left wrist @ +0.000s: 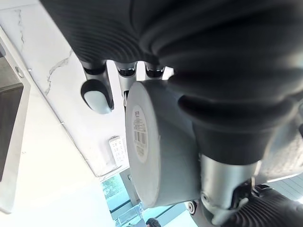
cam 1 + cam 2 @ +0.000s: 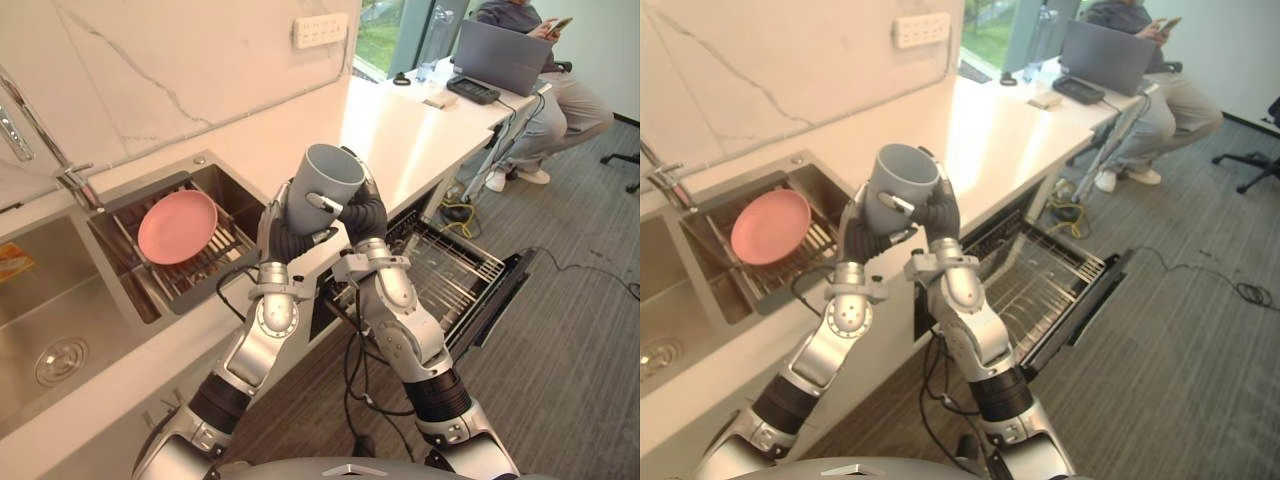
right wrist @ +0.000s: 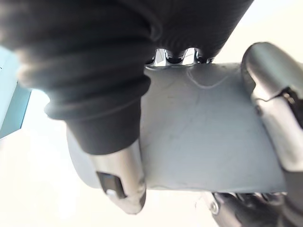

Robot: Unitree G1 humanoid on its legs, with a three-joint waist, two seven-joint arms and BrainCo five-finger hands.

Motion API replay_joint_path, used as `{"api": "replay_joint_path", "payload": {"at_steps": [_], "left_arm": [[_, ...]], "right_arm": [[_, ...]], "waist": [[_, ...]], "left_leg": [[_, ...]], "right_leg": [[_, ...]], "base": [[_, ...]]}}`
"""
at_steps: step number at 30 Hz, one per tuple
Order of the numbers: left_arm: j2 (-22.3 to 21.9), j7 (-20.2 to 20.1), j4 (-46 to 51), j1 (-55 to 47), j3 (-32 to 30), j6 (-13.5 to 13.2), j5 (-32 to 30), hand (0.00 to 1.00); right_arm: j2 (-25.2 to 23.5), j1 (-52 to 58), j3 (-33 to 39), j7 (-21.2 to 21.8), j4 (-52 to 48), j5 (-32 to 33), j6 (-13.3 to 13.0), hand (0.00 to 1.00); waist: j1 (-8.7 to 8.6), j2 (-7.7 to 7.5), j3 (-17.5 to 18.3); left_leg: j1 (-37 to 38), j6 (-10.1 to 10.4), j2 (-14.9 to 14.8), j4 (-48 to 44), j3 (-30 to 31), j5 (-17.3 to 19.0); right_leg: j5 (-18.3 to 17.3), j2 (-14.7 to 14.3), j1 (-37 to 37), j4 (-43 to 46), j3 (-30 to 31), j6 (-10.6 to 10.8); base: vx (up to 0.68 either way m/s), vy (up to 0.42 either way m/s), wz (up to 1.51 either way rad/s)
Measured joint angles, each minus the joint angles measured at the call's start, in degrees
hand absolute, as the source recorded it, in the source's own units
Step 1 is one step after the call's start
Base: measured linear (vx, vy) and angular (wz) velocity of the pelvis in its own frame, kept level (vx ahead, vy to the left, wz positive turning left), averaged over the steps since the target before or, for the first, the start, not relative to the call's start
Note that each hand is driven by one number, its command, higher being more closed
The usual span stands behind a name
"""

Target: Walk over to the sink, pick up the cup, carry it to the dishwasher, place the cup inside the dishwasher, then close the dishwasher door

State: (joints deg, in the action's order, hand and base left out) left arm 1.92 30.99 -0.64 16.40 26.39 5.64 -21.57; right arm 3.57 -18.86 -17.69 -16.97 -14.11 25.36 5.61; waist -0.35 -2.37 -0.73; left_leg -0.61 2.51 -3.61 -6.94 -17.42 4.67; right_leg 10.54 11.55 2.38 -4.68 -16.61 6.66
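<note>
You are at the carrying step: in the left eye view the plain grey round cup [image 2: 322, 180] is held up in the air with its mouth open upward, above and just to the sink side of the dishwasher's pulled-out silver wire rack [image 2: 452, 268], with nothing under it but the white stone countertop [image 2: 400, 125] edge. Your left hand [image 2: 284, 232] wraps the near wall of the cup and your right hand [image 2: 366, 214] wraps the wall nearer the rack, both forearms raised steeply and the wrists close together. The dark dishwasher door [image 2: 505, 285] hangs open beneath the rack. A round pink plate [image 2: 177, 226] rests in the steel sink [image 2: 60, 300], well away from the rack on the cup's far side, and a seated person [image 2: 545, 90] with a laptop is beyond the rack. The right eye view shows the same two-handed hold. In the left wrist view the left fingers [image 1: 97, 93] curl against the cup by its flat base. In the right wrist view the right thumb [image 3: 118, 177] presses the cup's side, so both hands are clasped on it. I judge your next move is to swing the cup over the rack, lower it and let go; freeing one hand first would likely make that easier.
</note>
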Motion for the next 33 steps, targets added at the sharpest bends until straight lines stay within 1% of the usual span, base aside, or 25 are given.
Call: {"api": "replay_joint_path", "payload": {"at_steps": [2, 7, 14, 15, 30, 33], "left_arm": [[0.21, 0.04, -0.02, -0.01, 0.14, 0.00, 0.00, 1.00], [0.37, 0.83, -0.01, -0.04, 0.09, 0.01, 0.01, 1.00], [0.37, 1.25, -0.02, -0.12, 0.22, 0.04, 0.28, 1.00], [0.37, 1.26, -0.02, -0.12, 0.25, 0.04, 0.51, 0.00], [0.41, 1.28, -0.60, -0.63, 0.87, 0.52, 3.57, 0.00], [0.39, 1.29, -0.71, -0.63, 0.83, 0.56, 4.29, 0.00]], "right_arm": [[0.52, -0.19, -0.01, 0.56, 0.00, -0.99, 0.18, 1.00], [1.86, -1.76, -0.10, 1.69, 0.03, -0.99, 1.49, 1.00], [1.85, -1.79, -0.10, 1.74, 0.03, -1.01, 1.61, 1.00], [1.85, -1.79, -0.09, 1.74, 0.03, -1.06, 1.61, 1.00], [1.45, -3.50, 0.93, 1.52, 0.03, -2.96, 1.48, 1.00], [1.37, -3.50, 1.02, 1.45, 0.03, -2.95, 0.75, 1.00]], "waist": [[-0.04, -0.01, 0.00], [-0.10, -0.06, -0.01], [-0.08, -0.10, -0.02], [-0.09, -0.10, -0.02], [-0.17, -0.37, -0.19], [-0.19, -0.37, -0.19]], "left_leg": [[-0.17, 0.00, 0.00, -0.06, 0.01, 0.00], [-0.48, -0.02, 0.01, -0.05, -0.04, -0.12], [-0.47, -0.03, 0.03, -0.04, -0.04, -0.12], [-0.47, -0.03, 0.02, -0.03, -0.05, -0.12], [-0.39, -0.02, 0.03, 0.08, -0.24, -0.13], [-0.32, -0.01, 0.03, 0.12, -0.31, -0.13]], "right_leg": [[0.03, 0.00, 0.14, 0.00, 0.02, 0.02], [0.19, 0.00, 0.53, 0.02, 0.11, 0.02], [0.22, 0.00, 0.53, 0.02, 0.17, 0.04], [0.22, 0.00, 0.53, 0.02, 0.18, 0.04], [0.22, 0.00, 0.60, 0.03, 0.30, 0.04], [0.22, 0.00, 0.60, 0.03, 0.37, 0.04]], "base": [[0.00, 0.000, 0.00], [0.00, 0.000, 0.00], [0.00, 0.000, 0.00], [0.00, 0.000, 0.00], [0.00, 0.000, 0.00], [0.00, 0.000, 0.00]]}}
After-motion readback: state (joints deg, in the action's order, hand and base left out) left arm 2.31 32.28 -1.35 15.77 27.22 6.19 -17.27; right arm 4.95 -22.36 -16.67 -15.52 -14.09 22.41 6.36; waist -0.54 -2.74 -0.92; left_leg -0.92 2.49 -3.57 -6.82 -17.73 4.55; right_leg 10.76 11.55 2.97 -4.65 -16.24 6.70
